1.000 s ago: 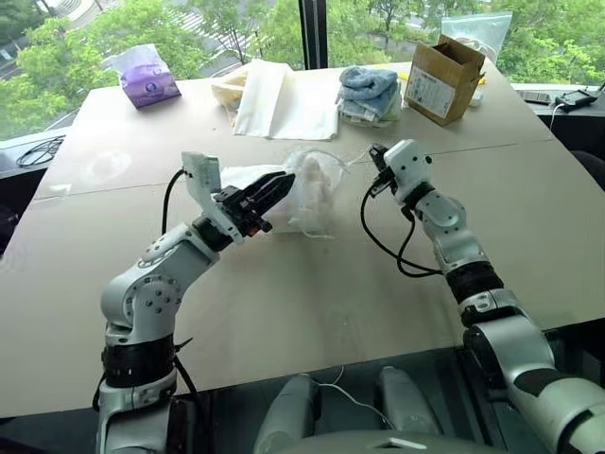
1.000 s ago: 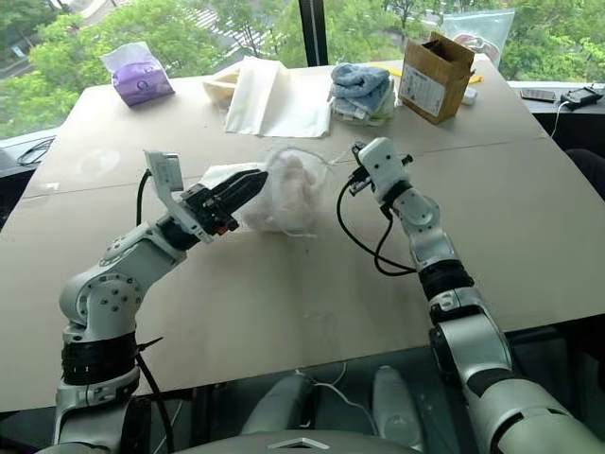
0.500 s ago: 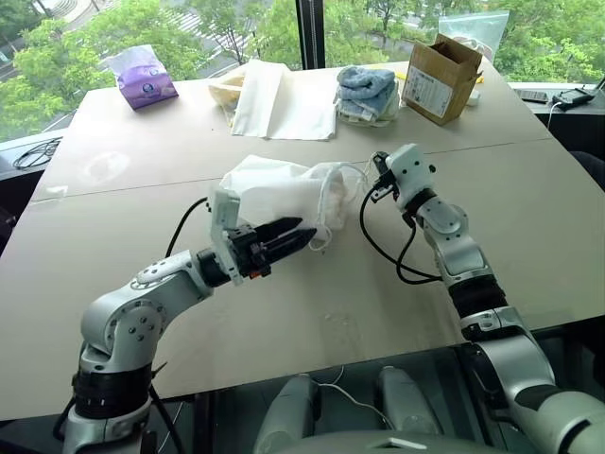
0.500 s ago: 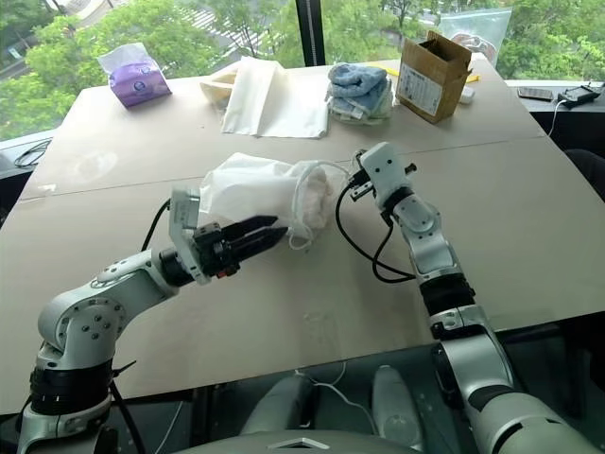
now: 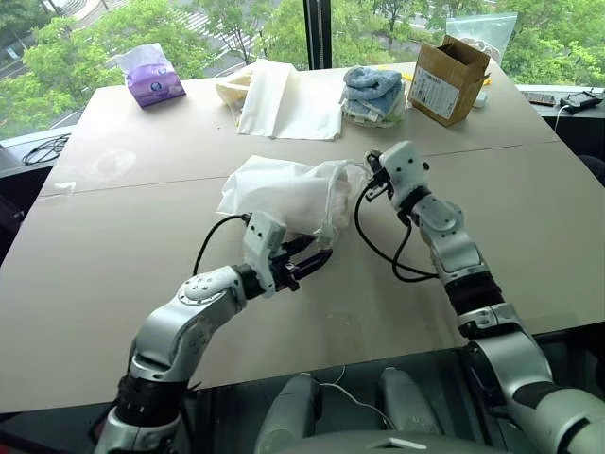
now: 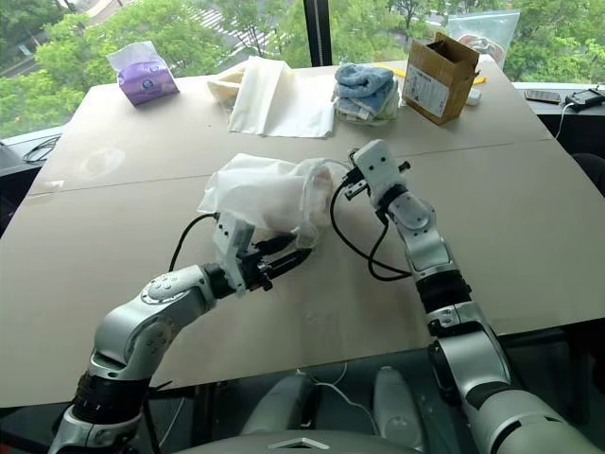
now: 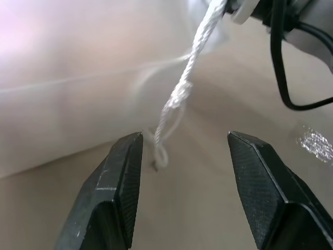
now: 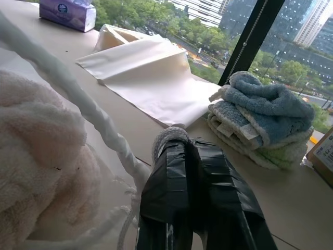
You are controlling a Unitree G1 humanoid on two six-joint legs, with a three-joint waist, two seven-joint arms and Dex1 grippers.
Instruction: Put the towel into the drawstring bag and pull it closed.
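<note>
Head view, bag: the drawstring bag lies on its side in the middle of the table, gathered mouth toward the robot's right.
Head view, towel: the towel sits inside the bag, seen faintly through the thin fabric near the mouth.
Head view, right gripper: at the bag's mouth, fingers pressed together on a cord.
Head view, left gripper: low over the table just in front of the bag's mouth, fingers parted, nothing between them.
Head view, far side: a purple tissue pack, a cream cloth, a stack of blue and pale towels and a cardboard box stand well apart from the bag.
Left wrist view, fingers: spread wide, holding nothing.
Left wrist view, cord: a knotted white cord hangs down between the fingers, touching neither; its looped end is close to the table.
Right wrist view, fingers: closed tight, a white cord pinched at the tips and curving slack away from them.
Right wrist view, towel: a fluffy white roll just beside the closed fingers, veiled by the bag's fabric.
</note>
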